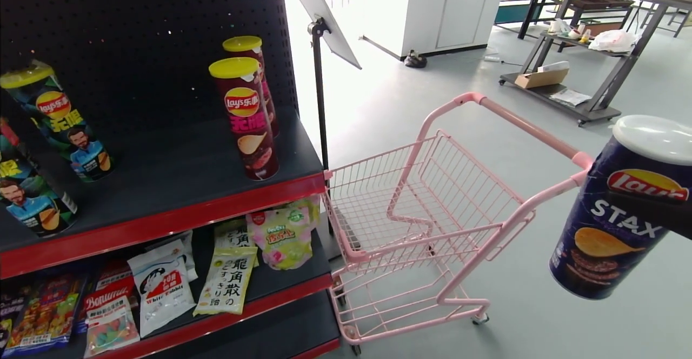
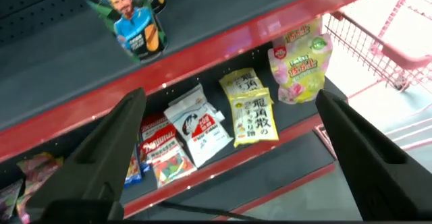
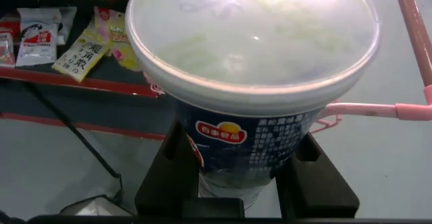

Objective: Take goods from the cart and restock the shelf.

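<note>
In the head view, the Stax can (image 1: 616, 213) hung in the air at the picture's right edge, just beside the right end of the pink cart (image 1: 373, 160) handle and above the floor. It was a dark blue tube, tilted, with a pale clouded lid, a red and yellow logo, white lettering and a picture of chips low on its side. The cart stood against the right end of the shelf (image 1: 162, 215). On the shelf's upper board two maroon cans (image 1: 248, 121) with yellow lids stood upright near its right front corner, and dark cans with a man's portrait (image 1: 59, 126) stood at its left edge. Snack bags (image 1: 162, 283) lay on the board below. In the left wrist view, the left gripper (image 2: 229, 156) hung over the shelf's red front edge with its fingers (image 2: 101, 156) spread wide and nothing between them. In the right wrist view, the right gripper (image 3: 246, 177) was clamped on the can's body from both sides below the lid, which faced the camera.
</note>
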Available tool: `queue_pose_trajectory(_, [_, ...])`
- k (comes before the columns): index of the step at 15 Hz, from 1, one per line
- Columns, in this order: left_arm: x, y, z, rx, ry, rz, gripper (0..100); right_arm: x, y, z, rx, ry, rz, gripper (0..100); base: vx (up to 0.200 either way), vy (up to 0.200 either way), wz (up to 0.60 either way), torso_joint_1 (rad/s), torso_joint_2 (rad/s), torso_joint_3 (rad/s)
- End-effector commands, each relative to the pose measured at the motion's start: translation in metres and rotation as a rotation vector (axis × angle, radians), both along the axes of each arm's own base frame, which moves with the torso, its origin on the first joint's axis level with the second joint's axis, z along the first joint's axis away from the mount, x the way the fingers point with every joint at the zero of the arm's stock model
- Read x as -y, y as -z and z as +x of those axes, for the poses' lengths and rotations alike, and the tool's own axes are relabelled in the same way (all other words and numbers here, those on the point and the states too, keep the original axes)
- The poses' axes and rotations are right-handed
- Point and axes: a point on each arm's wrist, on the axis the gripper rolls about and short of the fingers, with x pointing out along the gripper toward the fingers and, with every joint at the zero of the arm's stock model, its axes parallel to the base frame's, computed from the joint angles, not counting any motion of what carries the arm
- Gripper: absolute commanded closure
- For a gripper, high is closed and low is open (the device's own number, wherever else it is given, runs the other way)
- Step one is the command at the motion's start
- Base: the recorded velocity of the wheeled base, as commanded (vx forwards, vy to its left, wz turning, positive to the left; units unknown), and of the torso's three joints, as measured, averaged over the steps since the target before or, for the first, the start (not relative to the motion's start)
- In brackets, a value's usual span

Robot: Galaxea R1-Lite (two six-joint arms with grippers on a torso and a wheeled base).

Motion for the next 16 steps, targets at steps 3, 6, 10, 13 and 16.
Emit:
queue_pose_trajectory(3, [0.0,0.0,0.0,-0.001,0.001,0.001,0,0.001,0.004,-0.004,-0.004,0.001,-0.002,100,0.0,0.0,0.6,-0.003,0.0,0.002])
queue_pose_trajectory(6, [0.0,0.0,0.0,0.004,0.001,0.0,0,0.001,0.005,-0.005,-0.004,0.001,-0.002,100,0.0,0.0,0.6,0.012,0.01,-0.007])
queue_pose_trajectory(10, [0.0,-0.001,-0.001,0.007,0.003,0.018,0,0.002,0.005,-0.006,-0.002,0.001,-0.002,100,0.0,0.0,0.6,0.002,0.0,-0.002])
queue_pose_trajectory(13, [0.0,-0.003,-0.001,0.011,0.003,0.017,0,0.003,0.008,-0.01,-0.002,0.002,-0.003,100,0.0,0.0,0.2,0.001,0.0,0.001])
queue_pose_trajectory(16, [0.0,-0.003,-0.001,0.011,0.005,0.017,0,0.006,0.015,-0.023,0.0,-0.009,0.02,100,0.0,0.133,0.0,0.0,0.0,0.002])
